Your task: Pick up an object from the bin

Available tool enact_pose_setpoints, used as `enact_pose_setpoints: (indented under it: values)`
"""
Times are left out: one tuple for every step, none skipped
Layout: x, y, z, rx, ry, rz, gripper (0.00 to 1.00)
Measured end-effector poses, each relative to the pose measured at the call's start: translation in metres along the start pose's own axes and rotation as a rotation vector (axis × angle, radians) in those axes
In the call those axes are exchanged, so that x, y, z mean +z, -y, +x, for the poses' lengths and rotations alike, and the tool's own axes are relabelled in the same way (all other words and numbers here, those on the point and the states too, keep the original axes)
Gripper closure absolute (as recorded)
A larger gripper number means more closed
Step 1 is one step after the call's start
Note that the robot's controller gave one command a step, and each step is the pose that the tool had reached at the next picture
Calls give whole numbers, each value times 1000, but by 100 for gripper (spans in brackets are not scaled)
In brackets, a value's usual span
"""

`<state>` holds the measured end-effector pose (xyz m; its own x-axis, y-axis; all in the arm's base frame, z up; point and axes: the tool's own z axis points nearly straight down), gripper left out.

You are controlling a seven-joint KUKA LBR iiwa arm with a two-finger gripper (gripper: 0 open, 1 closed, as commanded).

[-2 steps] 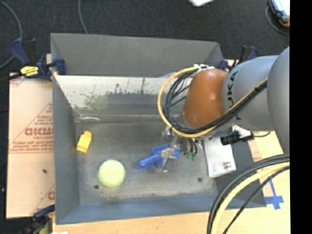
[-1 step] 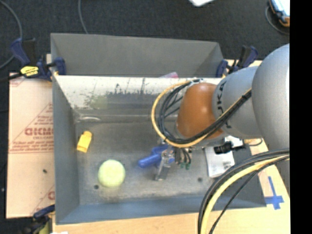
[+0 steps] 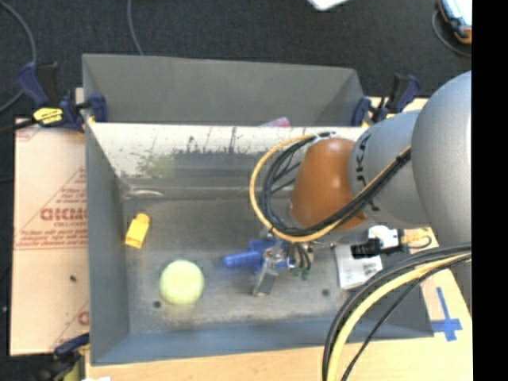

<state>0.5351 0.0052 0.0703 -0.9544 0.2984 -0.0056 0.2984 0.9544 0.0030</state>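
Note:
My gripper [image 3: 274,268] is down near the bin floor, a little right of the middle, under the orange wrist cover. A small blue plastic thing [image 3: 240,259] lies right against its left side, with one end running under the gripper body; whether it is gripped is hidden. A yellow-green ball [image 3: 182,282] rests on the floor to the lower left, well apart from the gripper. A small yellow block [image 3: 137,230] lies by the left wall.
A white card with dark print [image 3: 355,270] lies on the floor at the right, just beyond the gripper. The arm and its looped cables cover the bin's right side. Bare floor stretches between the ball and the blue thing.

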Motion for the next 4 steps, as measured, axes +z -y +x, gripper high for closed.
enact_pose_setpoints:
  values:
    - [0,9,-13,-43,6,1,0]
    - [0,9,-9,-19,1,0,0]
    - [0,10,-17,-77,11,1,0]
    - [-1,-2,-28,-1,9,-2,100]
